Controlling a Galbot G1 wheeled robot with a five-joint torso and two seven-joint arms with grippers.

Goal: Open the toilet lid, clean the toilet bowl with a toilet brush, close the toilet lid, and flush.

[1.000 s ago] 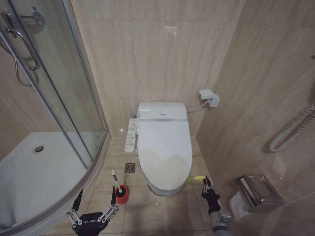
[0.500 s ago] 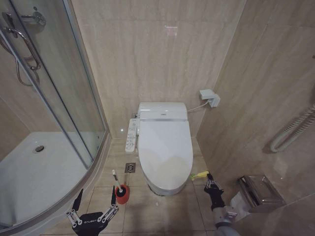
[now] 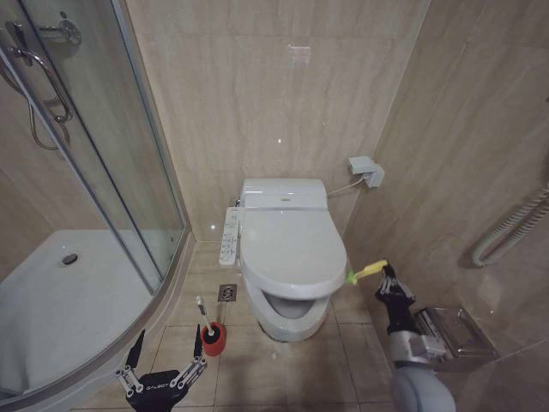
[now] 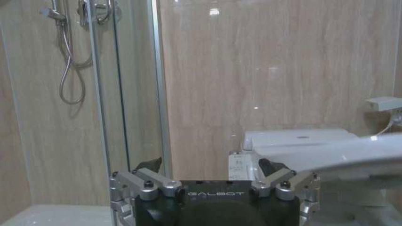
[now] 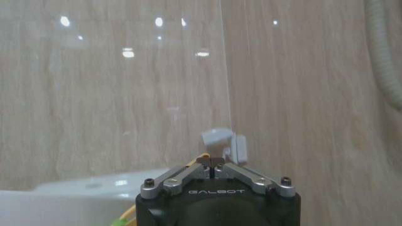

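While my right gripper (image 3: 386,273) pinched the yellow-green band (image 3: 367,271) beside the toilet, its fingers were pressed together on that strap, as the right wrist view showed with the two fingertips meeting at one point. The toilet lid (image 3: 290,254) hung tilted, its front edge raised clear of the toilet bowl (image 3: 288,311), so that a dark gap showed under it at the bowl's front. The band ran taut from the lid's right edge to my gripper, which sat just off the bowl's right side, near the wall. The bidet-seat unit (image 3: 283,195) stood at the bowl's back, and the long white remote panel (image 3: 229,237) lay along the bowl's left side. The toilet brush (image 3: 206,321) stood upright in its round red holder (image 3: 213,341) on the floor tiles, left of the bowl's front. My left gripper (image 3: 161,364) hovered low, just left of that holder, its fingers spread wide and gripping nothing.
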